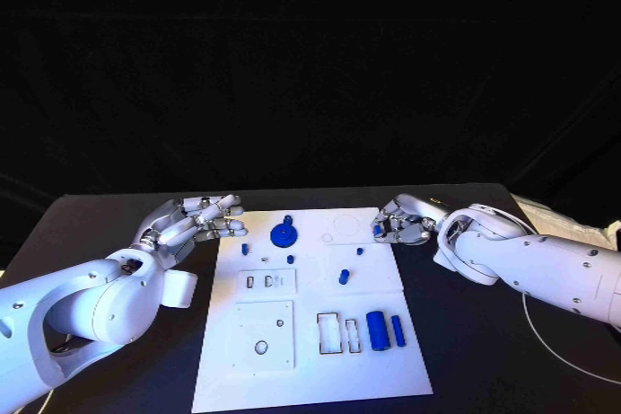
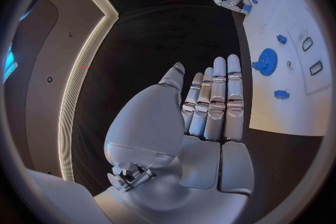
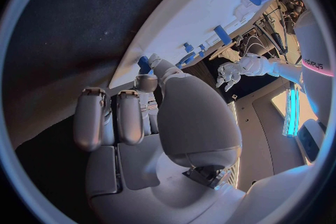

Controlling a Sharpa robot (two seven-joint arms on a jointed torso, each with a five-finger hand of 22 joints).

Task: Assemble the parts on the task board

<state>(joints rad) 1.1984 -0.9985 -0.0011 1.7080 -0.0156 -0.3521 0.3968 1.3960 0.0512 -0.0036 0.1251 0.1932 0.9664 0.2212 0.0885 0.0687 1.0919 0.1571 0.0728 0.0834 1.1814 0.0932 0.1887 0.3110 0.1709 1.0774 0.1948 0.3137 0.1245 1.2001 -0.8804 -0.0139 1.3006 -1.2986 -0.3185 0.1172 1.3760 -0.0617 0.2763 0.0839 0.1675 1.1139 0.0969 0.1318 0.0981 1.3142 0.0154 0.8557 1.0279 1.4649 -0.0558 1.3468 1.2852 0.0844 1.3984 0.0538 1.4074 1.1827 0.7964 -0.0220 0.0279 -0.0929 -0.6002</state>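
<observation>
On the near part of the white task board (image 1: 310, 378) two blue cylinders lie side by side, a thick one (image 1: 378, 330) and a thin one (image 1: 398, 330), just right of a pair of narrow rectangular slots (image 1: 340, 333). Both lie well apart from either hand. Further up, a short blue peg (image 1: 345, 276) lies near the board's middle. Beyond it a blue gear (image 1: 284, 234) sits near the far edge, closer to the left hand (image 1: 201, 221) than to the right. The left hand hovers just off the board's left edge, its fingers (image 2: 225, 95) straight, side by side and holding nothing. At the board's far right corner the right hand (image 1: 404, 227) curls over the edge, and a small blue part (image 1: 380, 230) shows at its fingertips (image 3: 146, 83), apparently pinched between thumb and finger.
</observation>
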